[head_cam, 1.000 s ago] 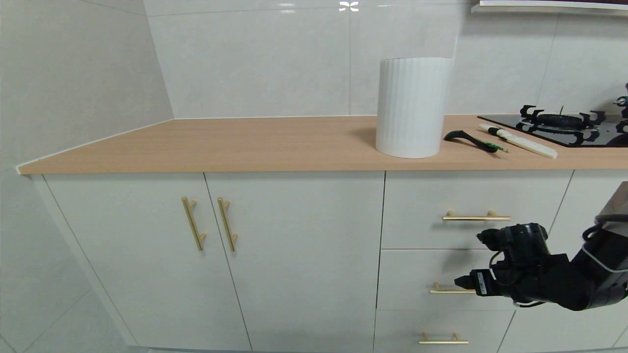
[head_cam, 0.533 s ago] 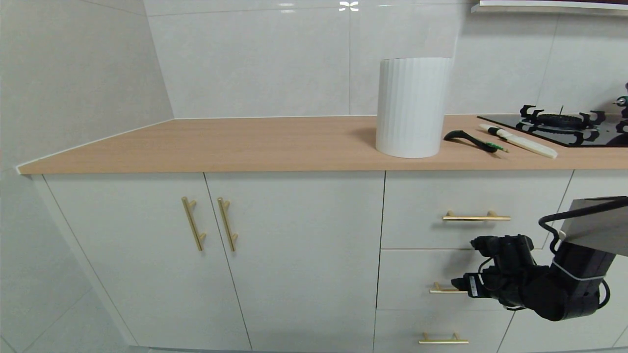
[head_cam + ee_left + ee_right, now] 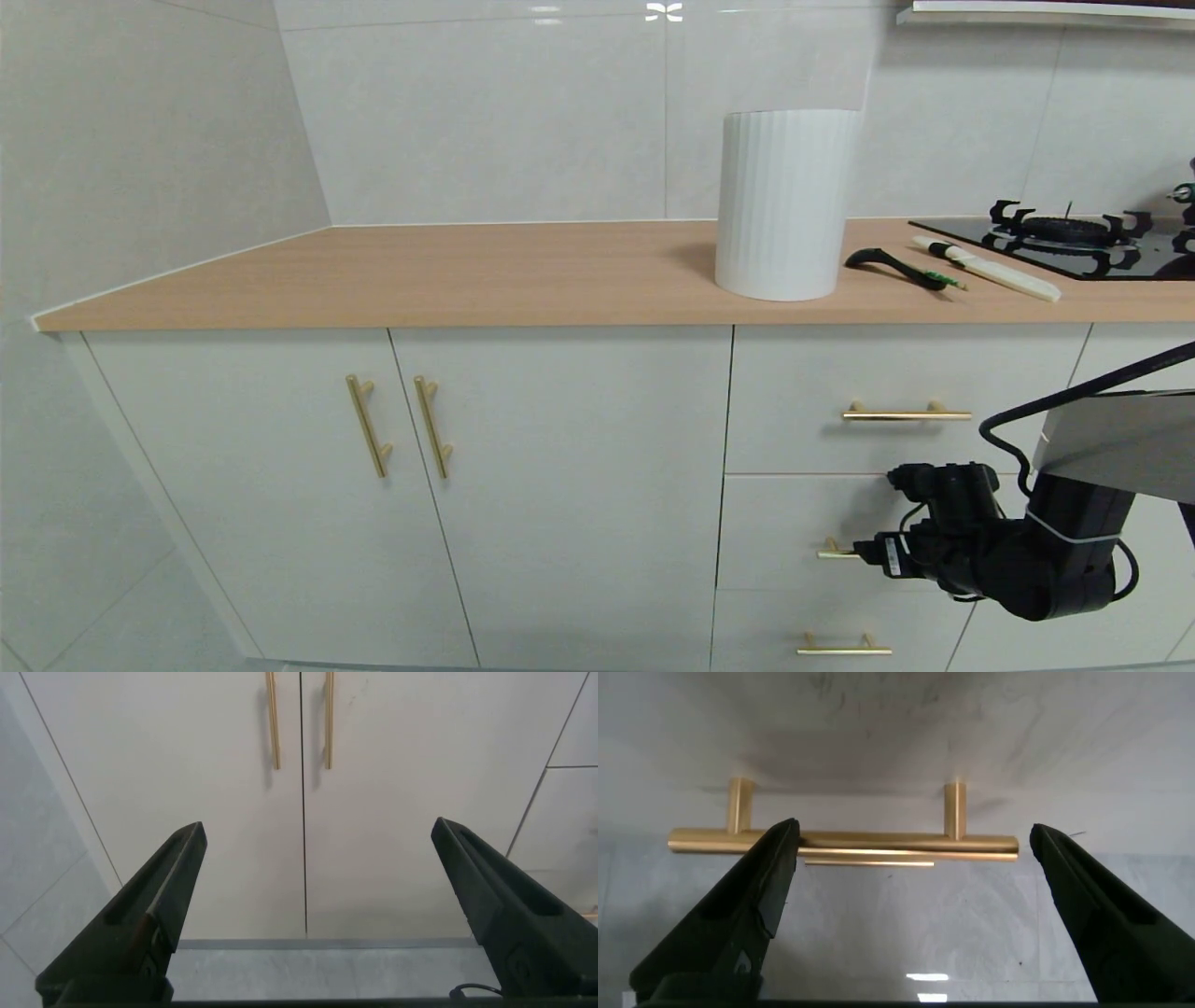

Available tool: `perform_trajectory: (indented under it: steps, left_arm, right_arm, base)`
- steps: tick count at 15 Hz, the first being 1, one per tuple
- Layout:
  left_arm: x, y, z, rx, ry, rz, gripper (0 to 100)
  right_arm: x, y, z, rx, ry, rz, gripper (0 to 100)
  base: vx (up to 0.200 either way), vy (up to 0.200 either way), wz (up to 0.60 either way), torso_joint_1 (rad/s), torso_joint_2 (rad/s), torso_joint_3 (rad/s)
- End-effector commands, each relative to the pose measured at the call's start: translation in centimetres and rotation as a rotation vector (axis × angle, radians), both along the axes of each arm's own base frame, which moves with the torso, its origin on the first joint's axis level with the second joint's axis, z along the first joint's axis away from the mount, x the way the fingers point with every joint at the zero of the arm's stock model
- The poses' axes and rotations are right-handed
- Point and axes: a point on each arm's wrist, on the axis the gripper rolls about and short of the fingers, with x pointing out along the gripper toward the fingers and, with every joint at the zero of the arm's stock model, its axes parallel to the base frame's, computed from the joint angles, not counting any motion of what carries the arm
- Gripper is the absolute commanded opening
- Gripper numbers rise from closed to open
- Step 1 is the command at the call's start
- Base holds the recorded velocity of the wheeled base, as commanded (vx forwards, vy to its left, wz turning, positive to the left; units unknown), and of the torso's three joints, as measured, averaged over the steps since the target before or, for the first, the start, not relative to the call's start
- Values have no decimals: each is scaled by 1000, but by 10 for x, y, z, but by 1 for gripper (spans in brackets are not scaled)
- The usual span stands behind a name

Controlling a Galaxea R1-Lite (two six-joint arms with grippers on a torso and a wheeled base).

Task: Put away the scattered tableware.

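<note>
Head view: on the wooden countertop [image 3: 467, 271] a black utensil [image 3: 892, 265] and a white knife [image 3: 990, 267] lie side by side, apart from each other, between a tall white ribbed container [image 3: 782, 205] and the gas hob [image 3: 1074, 241]; the utensil is the nearer of the two to the container. Below the counter, the right gripper [image 3: 868, 551] is held slanting downward at the brass handle [image 3: 834, 554] of the middle drawer [image 3: 784, 523], its tip overlapping the handle's right part. Left wrist view: the left gripper [image 3: 318, 833] has its fingers [image 3: 168, 887] spread wide with nothing between them, and faces the lower part of a pair of cabinet doors [image 3: 187, 775] with two vertical brass pulls [image 3: 273, 719]. Right wrist view: the right gripper's fingers [image 3: 757, 905] are likewise spread wide and hold nothing; the drawer handle runs crosswise just beyond their tips, and contact with it cannot be made out.
</note>
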Motion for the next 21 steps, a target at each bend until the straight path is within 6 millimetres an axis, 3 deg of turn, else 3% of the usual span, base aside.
perform_trajectory:
  steps: [1,5,12,16,21]
  left_arm:
    - [0,0,0,0,0,0,100]
    - [0,0,0,0,0,0,100]
    - [0,0,0,0,0,0,100]
    - [0,0,0,0,0,0,100]
    - [0,0,0,0,0,0,100]
  right_arm:
    - [0,0,-3,-1,9,0,100]
    - [5,0,-8,-23,6,-23,100]
    - [-4,-1,-2,-37,27,-10,100]
    - [-38,-2,36,-51,171,78,100]
    - [-83,18,146,-31,51,189,100]
  base:
    - [0,0,0,0,0,0]
    - [0,0,0,0,0,0]
    - [0,0,0,0,0,0]
    - [0,0,0,0,0,0]
    - [0,0,0,0,0,0]
